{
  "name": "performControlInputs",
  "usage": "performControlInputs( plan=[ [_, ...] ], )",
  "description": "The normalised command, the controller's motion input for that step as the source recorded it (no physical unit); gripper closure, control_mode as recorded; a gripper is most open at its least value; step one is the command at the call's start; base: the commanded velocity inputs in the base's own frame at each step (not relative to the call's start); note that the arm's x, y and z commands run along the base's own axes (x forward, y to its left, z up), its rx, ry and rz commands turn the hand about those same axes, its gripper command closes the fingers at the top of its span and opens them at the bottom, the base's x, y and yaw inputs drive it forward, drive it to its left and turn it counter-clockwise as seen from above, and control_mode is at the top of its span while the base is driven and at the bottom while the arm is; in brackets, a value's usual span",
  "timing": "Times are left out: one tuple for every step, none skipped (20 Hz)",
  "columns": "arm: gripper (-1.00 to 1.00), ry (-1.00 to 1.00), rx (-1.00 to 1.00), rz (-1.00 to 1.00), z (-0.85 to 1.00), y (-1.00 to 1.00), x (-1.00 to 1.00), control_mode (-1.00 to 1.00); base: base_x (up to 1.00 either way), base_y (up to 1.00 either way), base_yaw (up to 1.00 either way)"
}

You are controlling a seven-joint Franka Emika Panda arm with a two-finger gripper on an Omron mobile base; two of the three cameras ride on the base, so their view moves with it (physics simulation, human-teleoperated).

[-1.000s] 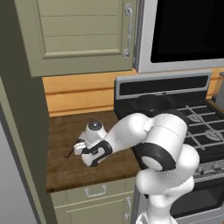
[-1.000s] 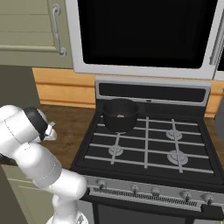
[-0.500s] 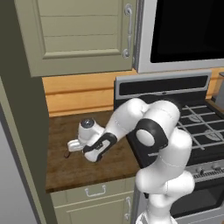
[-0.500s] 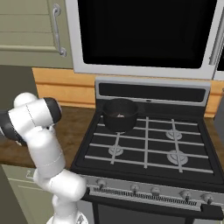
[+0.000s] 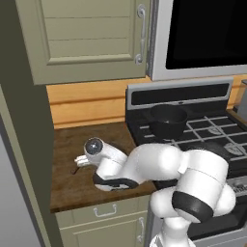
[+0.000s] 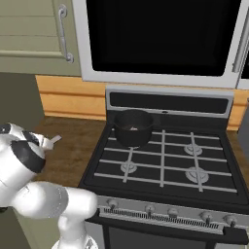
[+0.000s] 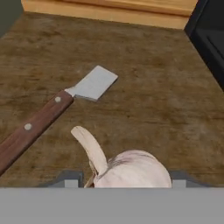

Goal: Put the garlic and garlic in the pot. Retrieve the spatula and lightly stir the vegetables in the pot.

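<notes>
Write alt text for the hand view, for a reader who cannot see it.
A pale garlic bulb with a curved stem sits at the bottom between the gripper fingertips. Beyond it a spatula, brown handle and grey blade, lies flat on the dark wooden counter.

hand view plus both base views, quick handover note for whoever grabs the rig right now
Gripper: low over the wooden counter, a garlic bulb between its fingertips; whether it is clamped cannot be told.
Spatula: flat on the counter just beyond that bulb, untouched.
Pot: on the stove's rear left burner, something pale inside, likely the other garlic.
Left: put this bulb in the pot, fetch the spatula, stir lightly.
</notes>
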Motion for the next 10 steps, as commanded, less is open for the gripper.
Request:
performControlInputs(
  plan=[
    [1.00,-0.27,0.01,-0.08,1.00,-1.00,-0.01,-1.00,0.00,0.00,0.00],
    [1.00,-0.22,0.04,-0.09,1.00,-1.00,0.00,-1.00,0.00,0.00,0.00],
    [1.00,-0.17,0.05,-0.10,1.00,-1.00,0.00,-1.00,0.00,0.00,0.00],
    [1.00,-0.12,0.09,-0.11,1.00,-1.00,0.00,-1.00,0.00,0.00,0.00],
    [1.00,-0.08,0.13,-0.11,1.00,-1.00,0.00,-1.00,0.00,0.00,0.00],
    [1.00,-0.11,0.11,-0.12,1.00,-1.00,0.00,-1.00,0.00,0.00,0.00],
    [1.00,-0.14,0.08,-0.10,1.00,-1.00,0.00,-1.00,0.00,0.00,0.00],
    [1.00,-0.13,0.09,-0.10,1.00,-1.00,0.00,-1.00,0.00,0.00,0.00],
    [1.00,-0.11,0.09,-0.10,1.00,-1.00,0.00,-1.00,0.00,0.00,0.00],
    [1.00,-0.09,0.10,-0.09,1.00,-1.00,0.00,-1.00,0.00,0.00,0.00]
  ],
)
